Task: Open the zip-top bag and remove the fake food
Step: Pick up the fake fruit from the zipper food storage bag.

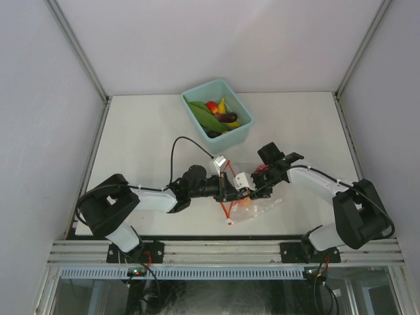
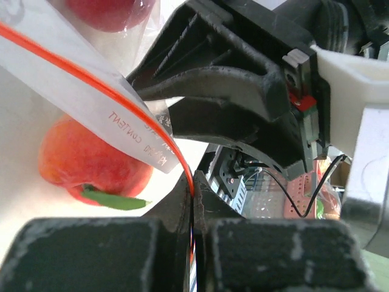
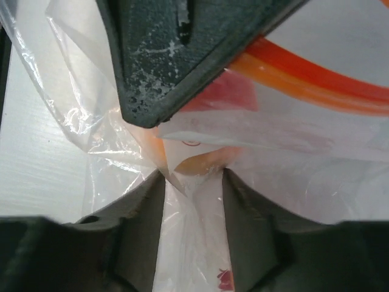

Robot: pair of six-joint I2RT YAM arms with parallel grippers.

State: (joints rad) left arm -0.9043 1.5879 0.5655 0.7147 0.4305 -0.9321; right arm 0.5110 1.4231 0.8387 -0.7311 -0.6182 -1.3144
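The clear zip-top bag [image 1: 259, 205] lies near the table's front edge between both grippers. My left gripper [image 1: 230, 189] is shut on its red-orange zipper strip [image 2: 146, 118]; the strip runs down into the closed jaws of the gripper [image 2: 193, 190]. An orange-red peach [image 2: 91, 159] and a red apple [image 2: 106, 9] show through the plastic. My right gripper [image 1: 259, 188] faces the left one and holds bunched bag plastic between its fingers, seen in the right wrist view [image 3: 191, 179]. The rest of the fake food, a long green piece [image 1: 200, 113], a yellow piece and an eggplant [image 1: 228, 118], lies in the teal bin.
The teal bin [image 1: 239, 134] stands at the back centre of the white table. A black cable [image 1: 176, 152] loops up from the left arm. White walls enclose the table on three sides.
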